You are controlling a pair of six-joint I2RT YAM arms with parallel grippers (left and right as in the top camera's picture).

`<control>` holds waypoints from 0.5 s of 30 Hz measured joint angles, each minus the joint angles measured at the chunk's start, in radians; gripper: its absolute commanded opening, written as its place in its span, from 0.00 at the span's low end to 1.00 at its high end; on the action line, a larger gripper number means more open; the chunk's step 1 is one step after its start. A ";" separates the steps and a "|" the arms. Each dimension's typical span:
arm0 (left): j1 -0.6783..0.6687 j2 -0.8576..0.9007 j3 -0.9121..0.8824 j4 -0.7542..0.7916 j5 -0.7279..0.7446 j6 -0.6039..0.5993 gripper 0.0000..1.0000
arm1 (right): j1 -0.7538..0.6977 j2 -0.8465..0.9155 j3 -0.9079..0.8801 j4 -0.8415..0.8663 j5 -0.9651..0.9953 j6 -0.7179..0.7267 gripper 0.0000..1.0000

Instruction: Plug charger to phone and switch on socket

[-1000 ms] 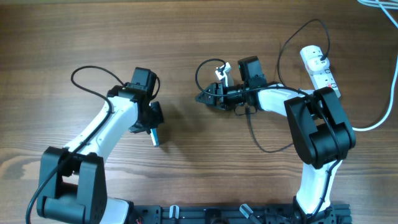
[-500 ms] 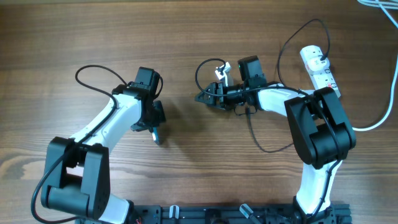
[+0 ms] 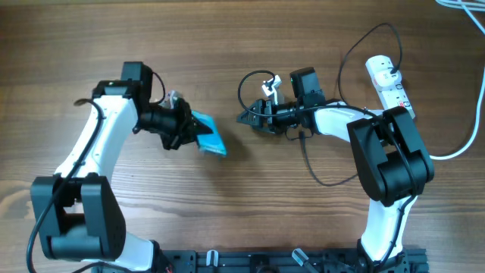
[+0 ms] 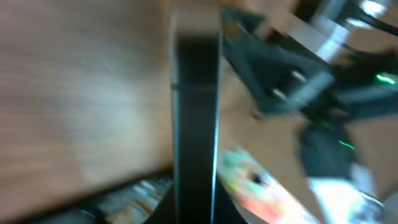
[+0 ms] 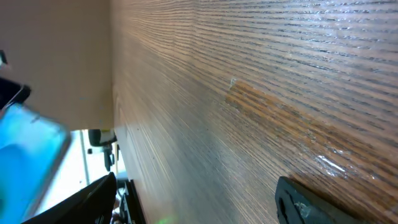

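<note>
In the overhead view my left gripper (image 3: pixel 191 130) is shut on the phone (image 3: pixel 211 141), held above the table with its cyan screen facing up and its free end towards the right arm. The left wrist view is blurred and shows the phone (image 4: pixel 196 106) edge-on as a dark bar. My right gripper (image 3: pixel 248 117) lies a short way right of the phone, and the right wrist view shows its jaws (image 5: pixel 193 205) open over bare wood. The charger (image 3: pixel 242 85), a thin black cable, loops beside that gripper; its tip is not clear. Its white plug (image 3: pixel 392 74) sits in the socket (image 3: pixel 394 95) at the far right.
The socket's thick white cord (image 3: pixel 458 152) runs along the right table edge. A slack black cable loop (image 3: pixel 327 182) lies beside the right arm's base. Another black cable (image 3: pixel 91 102) arcs by the left arm.
The left arm has swung up and to the right and turned the phone from edge-on to screen-up. The right arm stayed put while its jaws widened a little.
</note>
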 measured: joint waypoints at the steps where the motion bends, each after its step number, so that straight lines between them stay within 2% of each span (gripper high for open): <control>1: 0.004 0.000 0.000 -0.009 0.111 -0.056 0.04 | 0.000 0.000 0.000 0.000 0.000 0.000 0.83; 5: -0.021 0.000 0.000 -0.019 0.282 -0.297 0.04 | 0.000 0.000 0.000 0.000 0.000 0.003 0.83; 8: -0.049 0.000 0.000 -0.003 0.438 -0.410 0.04 | 0.000 0.000 0.000 0.000 0.000 0.003 0.84; 15: -0.091 0.000 0.000 -0.002 0.535 -0.471 0.04 | 0.000 0.000 0.000 0.000 0.001 0.003 0.84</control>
